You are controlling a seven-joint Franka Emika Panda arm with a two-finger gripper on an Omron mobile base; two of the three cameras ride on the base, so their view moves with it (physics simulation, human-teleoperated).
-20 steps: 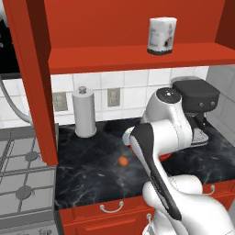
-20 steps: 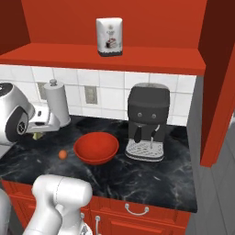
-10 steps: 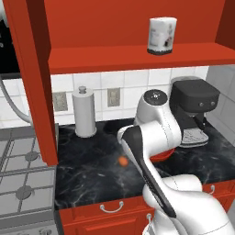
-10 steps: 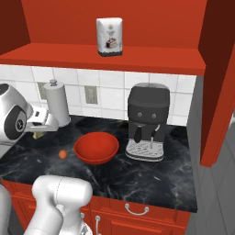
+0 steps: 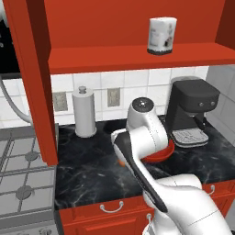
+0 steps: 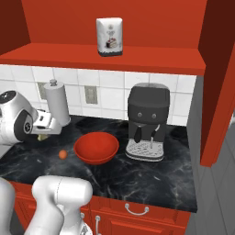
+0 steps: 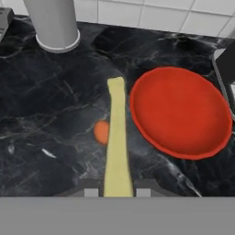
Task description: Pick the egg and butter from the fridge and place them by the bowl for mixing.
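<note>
Gripping the pale olive-yellow stick of butter (image 7: pixel 116 137), the two-finger gripper (image 7: pixel 117 189) has its small dark finger tips clamped against the stick's near end; the stick is smooth, long and narrow, and points away from the hand over the black marbled countertop (image 7: pixel 50 114).

Left, far: a grey cylindrical paper-towel roll (image 7: pixel 53 20) on a round base, upright against the white tiled wall (image 6: pixel 110 94). A grey gas hob (image 5: pixel 20 179) lies left of the counter in the left base view.

Middle: a small orange-brown rounded egg (image 7: pixel 101 132) lies on the counter, partly hidden behind the butter in the hand view. In the right base view the egg (image 6: pixel 62 154) sits just left of the bowl, not touching it.

Right of the butter: a wide, shallow, plain red bowl (image 7: pixel 181 110), smooth and matte, near the stick; whether they touch I cannot tell.

Far right: a boxy black coffee machine (image 6: pixel 148 120) with a grey drip tray, close beside the bowl.

Above: a glossy red shelf (image 6: pixel 105 57) carrying a white printed canister (image 6: pixel 109 36).
</note>
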